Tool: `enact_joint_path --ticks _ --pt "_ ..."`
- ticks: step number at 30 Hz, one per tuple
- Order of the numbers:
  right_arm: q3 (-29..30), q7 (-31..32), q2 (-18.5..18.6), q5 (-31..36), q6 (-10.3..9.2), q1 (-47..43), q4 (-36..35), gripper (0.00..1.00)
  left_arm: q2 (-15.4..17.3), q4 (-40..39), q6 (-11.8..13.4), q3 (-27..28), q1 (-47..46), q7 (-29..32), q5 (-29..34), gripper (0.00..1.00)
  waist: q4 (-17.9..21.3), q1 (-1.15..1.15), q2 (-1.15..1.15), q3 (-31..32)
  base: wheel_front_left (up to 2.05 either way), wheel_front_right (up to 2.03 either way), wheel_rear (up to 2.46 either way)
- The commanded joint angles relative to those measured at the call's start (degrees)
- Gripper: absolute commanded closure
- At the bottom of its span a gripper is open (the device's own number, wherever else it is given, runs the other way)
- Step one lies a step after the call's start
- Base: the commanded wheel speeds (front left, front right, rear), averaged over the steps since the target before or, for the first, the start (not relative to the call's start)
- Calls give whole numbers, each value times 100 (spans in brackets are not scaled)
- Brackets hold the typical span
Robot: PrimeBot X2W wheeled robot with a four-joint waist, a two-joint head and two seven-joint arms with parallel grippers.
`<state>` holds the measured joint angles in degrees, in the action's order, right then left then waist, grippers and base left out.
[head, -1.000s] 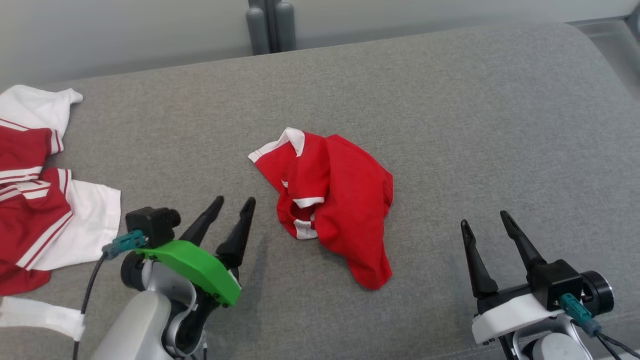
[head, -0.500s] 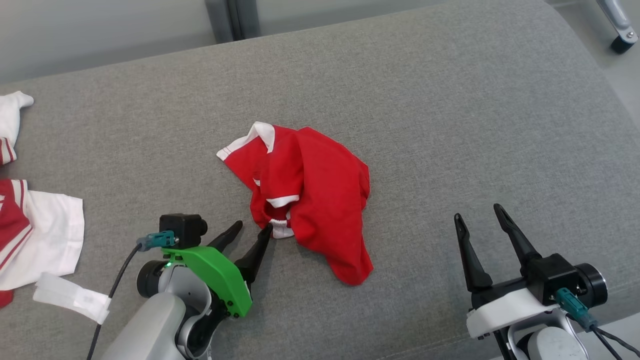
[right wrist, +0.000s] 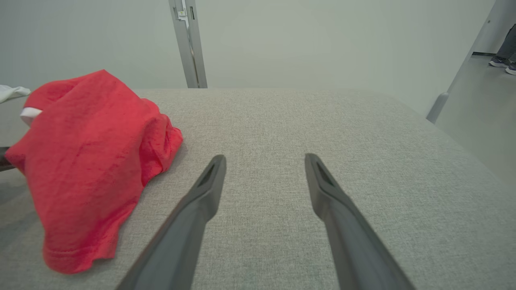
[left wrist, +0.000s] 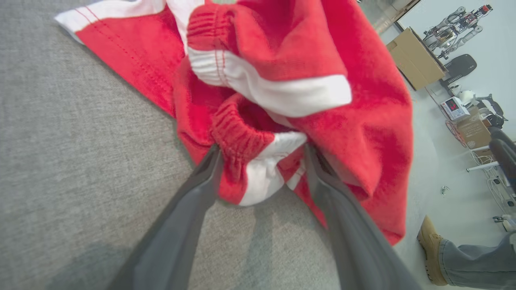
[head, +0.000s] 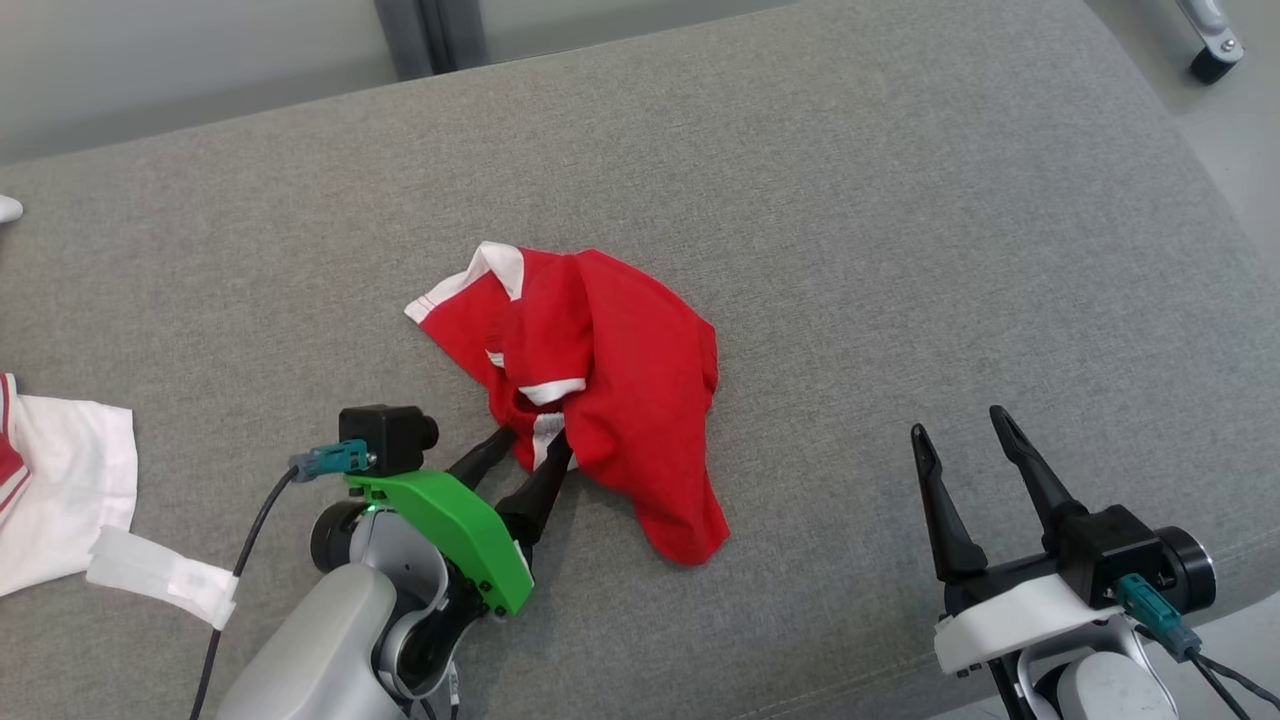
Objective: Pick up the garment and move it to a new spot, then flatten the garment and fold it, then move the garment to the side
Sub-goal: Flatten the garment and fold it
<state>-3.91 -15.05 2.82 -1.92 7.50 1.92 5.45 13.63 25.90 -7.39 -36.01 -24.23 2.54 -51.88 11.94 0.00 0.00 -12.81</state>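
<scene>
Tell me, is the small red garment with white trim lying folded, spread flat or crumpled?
Crumpled: the red garment with white trim sits bunched in a heap, layers overlapping, its gathered waistband rumpled.

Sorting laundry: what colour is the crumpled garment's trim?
White trim on the red garment; best in left wrist view.

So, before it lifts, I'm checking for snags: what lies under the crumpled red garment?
The red garment lies on the grey cushion, which shows all round it. The left gripper straddles its white-trimmed near edge, jaws open. Anything beneath the heap is covered.
</scene>
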Motion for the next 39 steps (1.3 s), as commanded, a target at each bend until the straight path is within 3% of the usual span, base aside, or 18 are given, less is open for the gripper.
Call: enact_joint_path --ticks 1,7,8,9,10,11,12,20,27,31,39 --pt "24 -19 13 -22 -2 21 10 0 72 -93 -18 -15 -63 25 -103 0 5 0 0 15 0 0 0" --pt "-4 -19 12 -50 -2 13 22 0 59 42 12 24 -162 -61 -139 0 22 0 0 9 0 0 0" --pt "-16 -19 12 -55 -2 22 26 0 38 110 13 21 -183 -80 -125 9 28 0 0 6 0 0 0" --pt "-29 -19 12 -63 -2 36 32 0 17 167 12 22 -214 -122 -107 41 38 0 0 1 0 0 0" --pt "-47 -19 12 -71 -2 52 33 0 -21 215 11 27 -244 -148 -115 64 48 0 0 -2 0 0 0" --pt "-53 -19 13 -79 -2 66 33 0 -50 258 9 20 -285 -202 -99 85 57 0 0 -3 0 0 0" --pt "-47 -19 14 -82 -2 74 32 0 -73 294 7 4 -320 -231 -79 100 66 0 0 -1 0 0 0" --pt "15 -19 13 -98 -2 2 54 0 3 74 -14 -125 -459 -260 -156 100 87 0 0 91 0 0 0" --pt "56 -19 12 -151 -2 -150 104 0 245 -1279 -10 -194 -427 308 -569 100 -29 0 0 278 0 0 0" --pt "13 -19 12 -189 -2 -147 145 0 207 -2179 211 -109 -305 644 -957 100 -73 0 0 400 0 0 0" --pt "-40 -19 12 -236 -2 -185 225 0 -154 -3647 933 -19 -145 979 -1512 100 -28 0 0 613 0 0 0"
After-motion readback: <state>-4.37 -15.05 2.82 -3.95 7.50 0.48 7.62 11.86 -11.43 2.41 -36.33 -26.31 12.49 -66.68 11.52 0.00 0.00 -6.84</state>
